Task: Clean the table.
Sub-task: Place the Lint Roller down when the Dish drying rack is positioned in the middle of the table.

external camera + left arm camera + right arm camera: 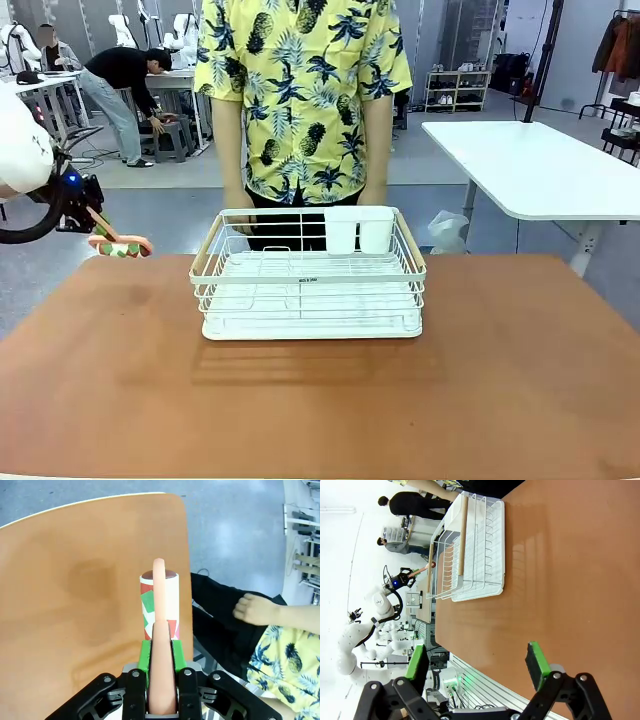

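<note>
Two green pads of the left gripper (pixel 161 667) are clamped on the pink handle of a lint roller (pixel 160 610), whose red, green and white patterned head hangs above the far left corner of the table (pixel 320 400). At the table's middle sits a white wire rack (pixel 308 275), a person (pixel 300 100) standing behind it. Farther right, the right gripper (pixel 477 667) hovers spread wide over bare tabletop, holding nothing.

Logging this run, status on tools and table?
Left tool shut on lint roller, off table's far-left corner. Right tool open, empty, above table. White wire rack mid-table; person's hand behind rack.
</note>
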Action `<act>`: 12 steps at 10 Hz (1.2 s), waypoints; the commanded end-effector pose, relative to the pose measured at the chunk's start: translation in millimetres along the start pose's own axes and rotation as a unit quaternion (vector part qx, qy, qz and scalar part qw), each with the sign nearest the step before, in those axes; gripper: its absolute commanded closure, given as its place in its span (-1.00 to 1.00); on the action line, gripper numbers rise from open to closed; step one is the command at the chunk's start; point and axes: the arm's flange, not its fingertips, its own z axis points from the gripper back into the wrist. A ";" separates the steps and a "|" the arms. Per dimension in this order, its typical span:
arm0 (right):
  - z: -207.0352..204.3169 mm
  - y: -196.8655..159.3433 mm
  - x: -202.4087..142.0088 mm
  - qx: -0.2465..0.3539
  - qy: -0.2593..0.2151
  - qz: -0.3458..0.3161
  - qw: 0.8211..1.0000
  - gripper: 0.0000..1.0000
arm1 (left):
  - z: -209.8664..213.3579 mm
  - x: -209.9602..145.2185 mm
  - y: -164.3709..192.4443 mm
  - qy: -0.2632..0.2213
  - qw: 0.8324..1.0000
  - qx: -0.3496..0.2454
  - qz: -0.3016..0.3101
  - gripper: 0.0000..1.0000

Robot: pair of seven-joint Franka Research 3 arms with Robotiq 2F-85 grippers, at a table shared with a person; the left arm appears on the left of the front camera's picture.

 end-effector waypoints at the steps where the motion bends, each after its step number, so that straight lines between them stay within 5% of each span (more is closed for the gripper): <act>1: 0.7 2.8 -0.8 0.006 -0.002 -0.001 1.000 -1.00 | -14.4 7.3 18.5 0.010 1.000 0.015 -0.009 0.59; 6: 0.7 2.8 -0.8 0.006 -0.002 -0.001 1.000 -1.00 | -26.8 -2.3 34.3 0.008 0.996 0.085 -0.031 0.59; 8: 0.7 2.8 -0.8 0.006 -0.002 -0.001 1.000 -1.00 | -21.0 -4.5 37.7 0.000 0.995 0.092 -0.036 -0.61; 9: 0.7 2.8 -0.8 0.006 -0.002 -0.001 1.000 -1.00 | -17.4 -4.4 39.5 -0.005 0.995 0.099 -0.032 -1.00; 12: 0.7 2.8 -0.8 0.006 -0.002 -0.001 1.000 -1.00 | 6.5 -15.4 49.0 0.017 0.988 0.154 -0.030 -1.00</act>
